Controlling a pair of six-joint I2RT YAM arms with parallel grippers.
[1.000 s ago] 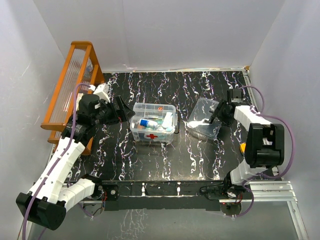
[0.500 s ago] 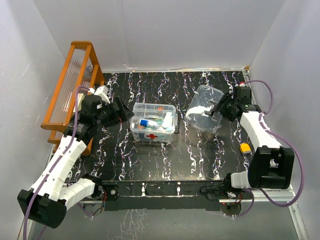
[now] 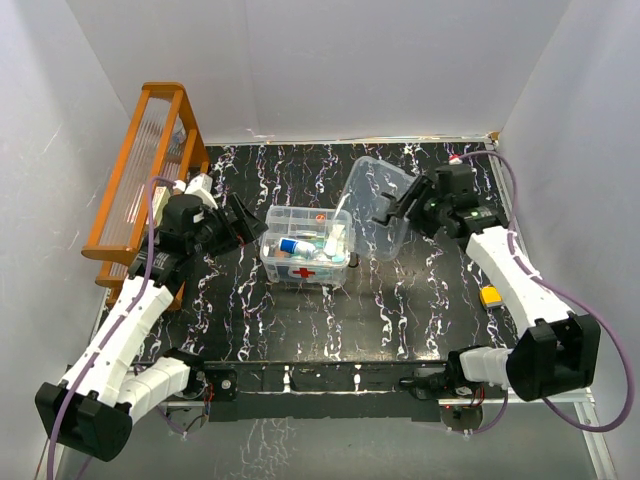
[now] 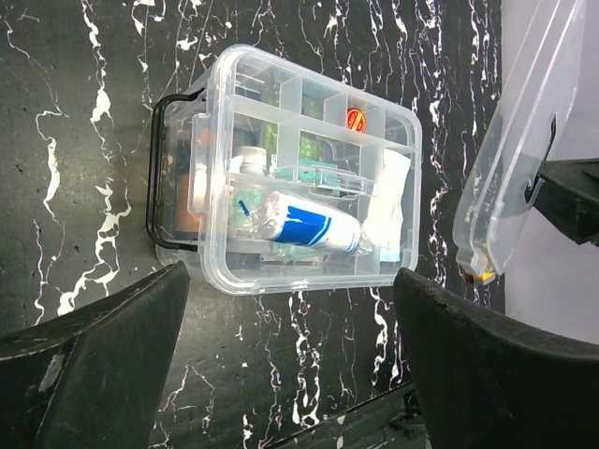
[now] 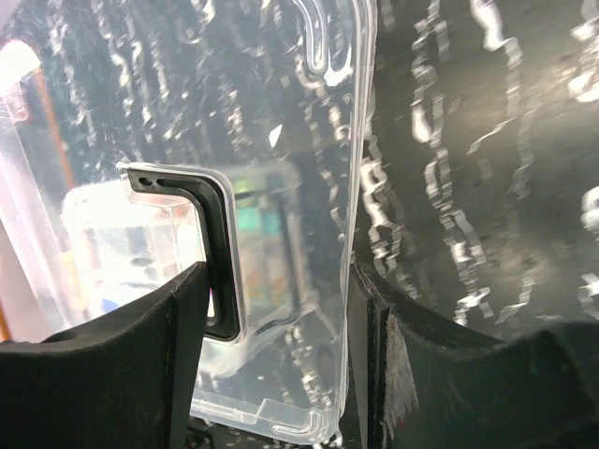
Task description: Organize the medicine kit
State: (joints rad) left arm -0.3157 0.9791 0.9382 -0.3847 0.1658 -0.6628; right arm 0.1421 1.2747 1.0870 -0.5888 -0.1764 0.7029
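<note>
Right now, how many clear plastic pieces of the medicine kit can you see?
3: the box mid-table, the divided tray seated in it, the lid tilted in the right gripper beside it.

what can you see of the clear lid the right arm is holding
The clear lid is transparent plastic, rectangular with rounded corners and a dark handle on it. The right gripper pinches it, holding it steeply tilted just right of the open box, not touching it.
</note>
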